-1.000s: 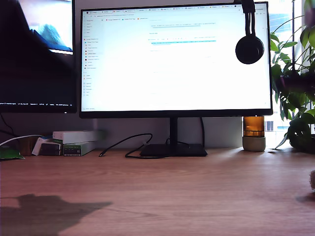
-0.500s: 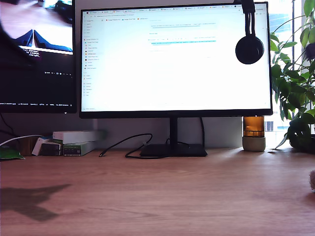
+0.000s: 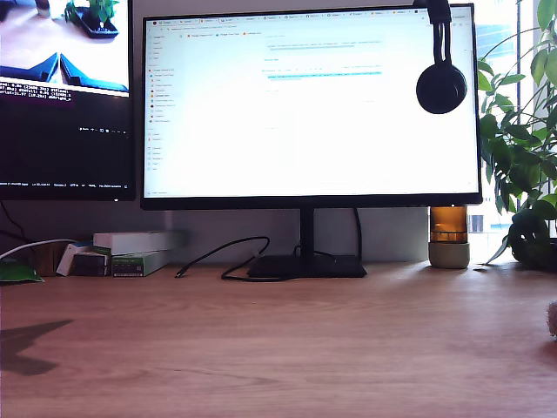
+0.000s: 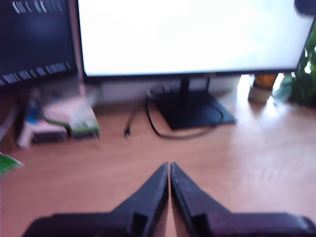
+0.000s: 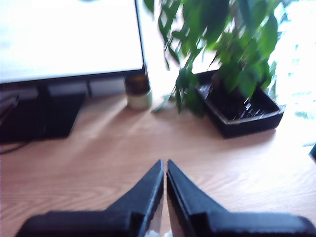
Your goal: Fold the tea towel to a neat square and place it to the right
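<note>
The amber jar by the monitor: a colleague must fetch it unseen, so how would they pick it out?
Start at the big bright monitor on the wooden desk. Just past its lower corner at the exterior view's right, before the leafy plant, stands the jar. Nothing else nearby has its amber top on a pale rounded base.

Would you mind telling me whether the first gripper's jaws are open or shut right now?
Shut. In the first wrist view my first gripper has its two dark jaws pressed together with only a thin seam between them, nothing held, above the bare wooden desk.
</note>
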